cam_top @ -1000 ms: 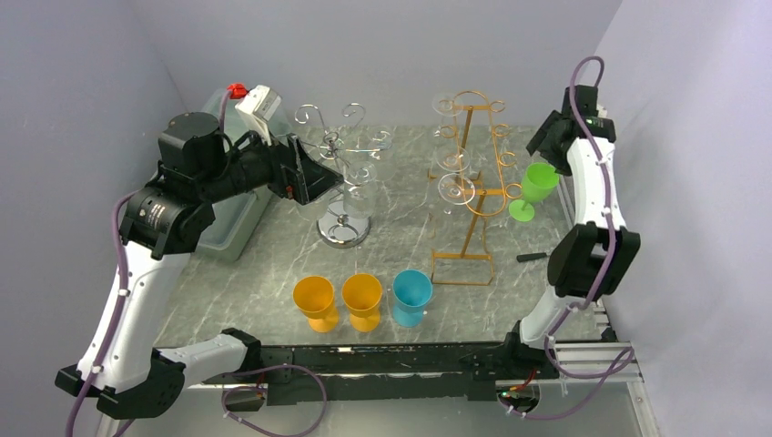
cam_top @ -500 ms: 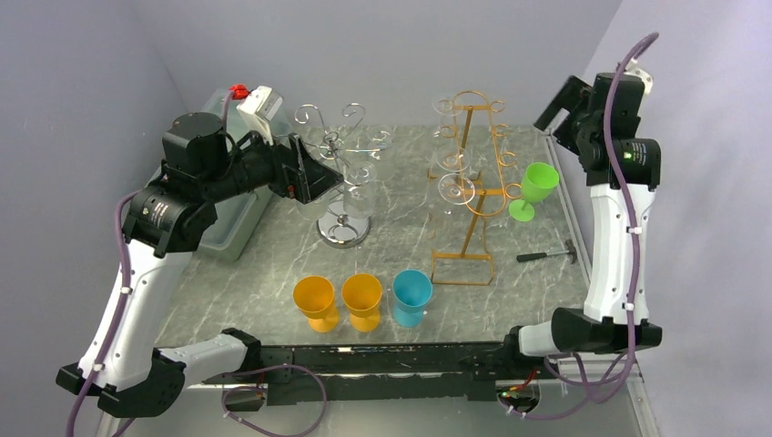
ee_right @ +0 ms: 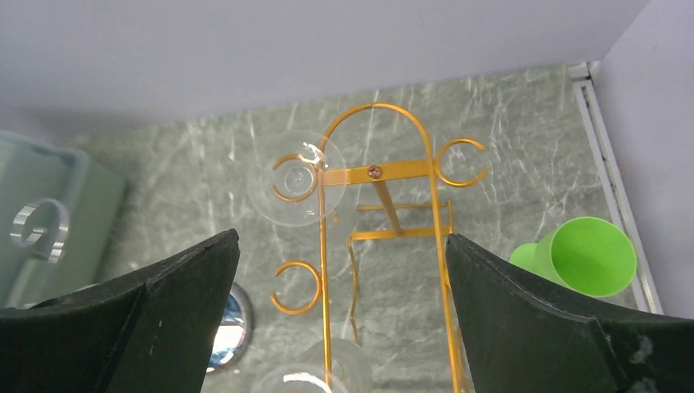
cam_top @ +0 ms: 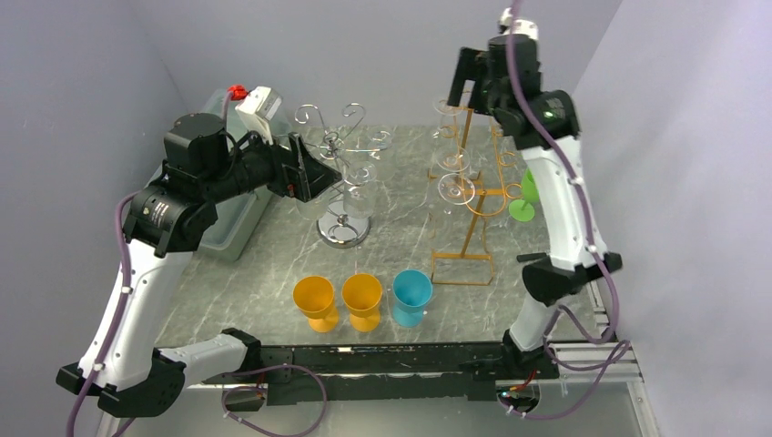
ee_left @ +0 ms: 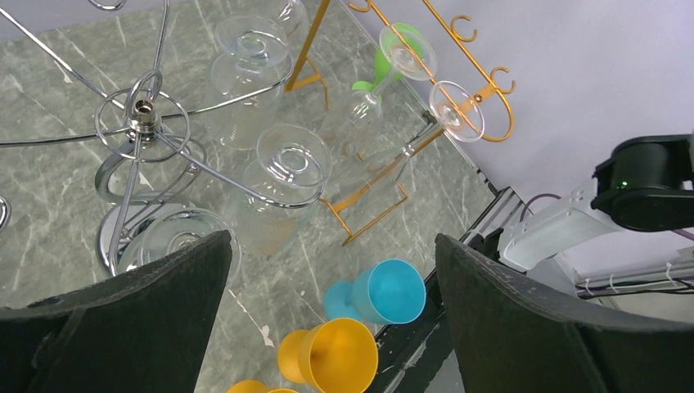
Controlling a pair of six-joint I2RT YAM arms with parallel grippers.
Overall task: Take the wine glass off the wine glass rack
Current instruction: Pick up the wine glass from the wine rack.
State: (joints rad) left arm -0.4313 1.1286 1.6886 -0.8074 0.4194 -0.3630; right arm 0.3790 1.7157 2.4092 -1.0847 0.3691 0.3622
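Wine glass (ee_right: 296, 178) hangs upside down by its foot on the gold rack (ee_right: 380, 172), not yet taken, while your right gripper (ee_right: 340, 239) hovers above it, jaws wide apart and empty, and your left gripper (ee_left: 333, 241) gapes empty too, so grasping and lifting remain.

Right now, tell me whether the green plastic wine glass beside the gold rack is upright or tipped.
Upright: the green plastic wine glass stands on its foot, open mouth facing up, beside the gold rack.
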